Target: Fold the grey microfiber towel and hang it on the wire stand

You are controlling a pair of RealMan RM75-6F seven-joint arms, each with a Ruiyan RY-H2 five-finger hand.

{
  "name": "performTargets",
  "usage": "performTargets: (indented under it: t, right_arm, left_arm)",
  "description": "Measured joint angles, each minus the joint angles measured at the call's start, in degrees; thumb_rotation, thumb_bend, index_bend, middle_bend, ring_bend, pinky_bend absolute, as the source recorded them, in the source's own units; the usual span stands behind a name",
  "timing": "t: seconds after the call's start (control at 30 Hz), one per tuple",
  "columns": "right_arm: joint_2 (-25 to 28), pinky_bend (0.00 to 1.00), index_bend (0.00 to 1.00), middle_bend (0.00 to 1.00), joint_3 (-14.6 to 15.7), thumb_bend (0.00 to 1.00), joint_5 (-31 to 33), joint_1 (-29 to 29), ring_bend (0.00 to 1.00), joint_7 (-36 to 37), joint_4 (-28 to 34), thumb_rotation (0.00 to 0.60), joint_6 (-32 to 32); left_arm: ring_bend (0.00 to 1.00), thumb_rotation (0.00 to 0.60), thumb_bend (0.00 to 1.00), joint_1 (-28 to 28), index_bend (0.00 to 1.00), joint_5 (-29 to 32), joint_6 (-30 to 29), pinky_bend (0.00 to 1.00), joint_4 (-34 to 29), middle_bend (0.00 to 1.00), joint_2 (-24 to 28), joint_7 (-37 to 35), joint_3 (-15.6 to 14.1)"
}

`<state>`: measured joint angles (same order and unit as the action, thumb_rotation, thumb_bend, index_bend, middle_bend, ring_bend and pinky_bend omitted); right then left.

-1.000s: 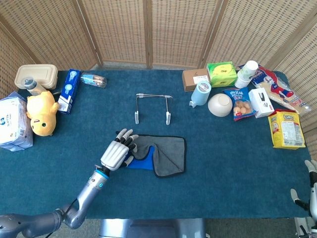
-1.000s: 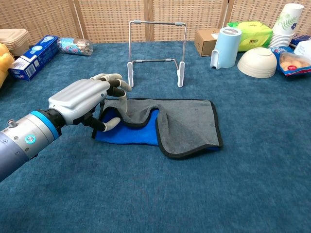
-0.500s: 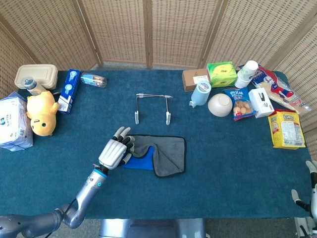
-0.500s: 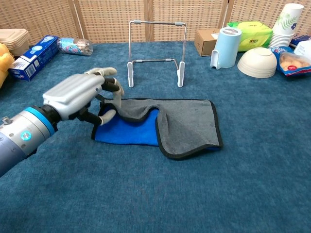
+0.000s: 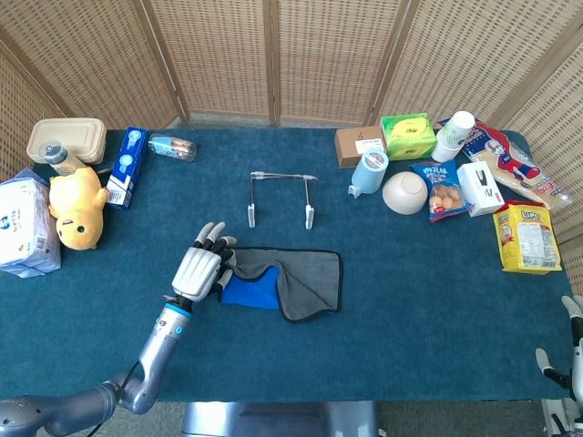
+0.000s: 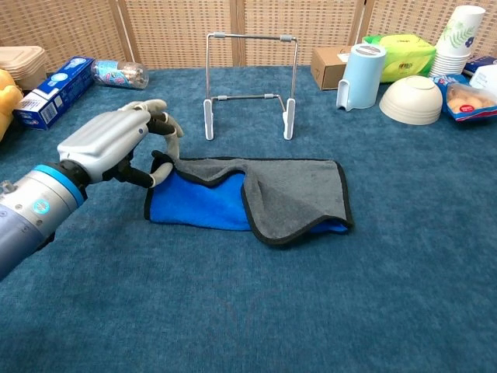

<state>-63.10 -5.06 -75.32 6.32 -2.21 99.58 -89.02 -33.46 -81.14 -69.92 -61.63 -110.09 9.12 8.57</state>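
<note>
Towel [image 6: 264, 198] lay on the blue desk [image 6: 311, 311] in front of the wire stand [image 6: 250, 81], partly doubled over: its grey face covered the right portion, while the blue underside showed at the left. The fold looked untidy and unfinished, with the grey layer bunched and one edge curling.

The left hand [image 6: 116, 144] was at the towel's left end, just beside the far-left corner. Its fingers [image 6: 159, 116] were curled, and the thumb appeared to meet the grey hem there, so it looked like a pinch on that edge; from the head view the left hand [image 5: 199, 270] overlapped the cloth's left edge, which fits that reading, though the contact itself was small and partly hidden.

The right hand [image 5: 572, 355] showed only as a sliver at the desk's far right edge, well apart from the towel, and I could not tell how its fingers stood.

As for progress, I judged the task to be early. A first rough fold was begun, not squared up. The stand was bare, with nothing draped on its top bar. Left to do: finish and neaten the fold, lift the towel, and hang it over the stand.
</note>
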Motion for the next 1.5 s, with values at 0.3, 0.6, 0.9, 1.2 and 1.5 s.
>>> performTargets:
  t: [0.3, 0.6, 0.9, 1.2, 1.5]
  right_arm:
    - [0.1, 0.00, 0.09, 0.08, 0.0, 0.28, 0.1, 0.1, 0.00, 0.4, -0.2, 0.600, 0.1]
    - [0.1, 0.00, 0.09, 0.08, -0.1, 0.28, 0.3, 0.0, 0.00, 0.4, -0.4, 0.600, 0.5]
    - [0.1, 0.00, 0.09, 0.09, 0.0, 0.28, 0.5, 0.1, 0.00, 0.5, -0.5, 0.600, 0.6]
    - [0.2, 0.00, 0.10, 0.09, 0.0, 0.28, 0.5, 0.3, 0.00, 0.7, -0.4, 0.600, 0.4]
    - [0.3, 0.00, 0.10, 0.09, 0.1, 0.28, 0.4, 0.6, 0.00, 0.9, -0.4, 0.600, 0.1]
  left_arm:
    - [0.00, 0.600, 0.54, 0.8, 0.48, 3.2, 0.7, 0.00, 1.5, 0.22, -2.6, 1.2, 1.5]
    - [0.00, 0.600, 0.44, 0.5, 0.27, 3.6, 0.2, 0.00, 2.6, 0.09, -3.2, 1.9, 2.4]
    - [0.00, 0.600, 0.49, 0.4, 0.13, 3.7, -0.1, 0.00, 3.8, 0.02, -4.0, 2.5, 2.5]
    - [0.00, 0.600, 0.50, -0.3, 0.12, 3.9, -0.3, 0.00, 4.6, 0.02, -4.5, 3.1, 3.5]
    - [0.00, 0.600, 0.51, -1.2, 0.12, 5.1, 0.8, 0.00, 6.9, 0.01, -5.1, 4.3, 4.5]
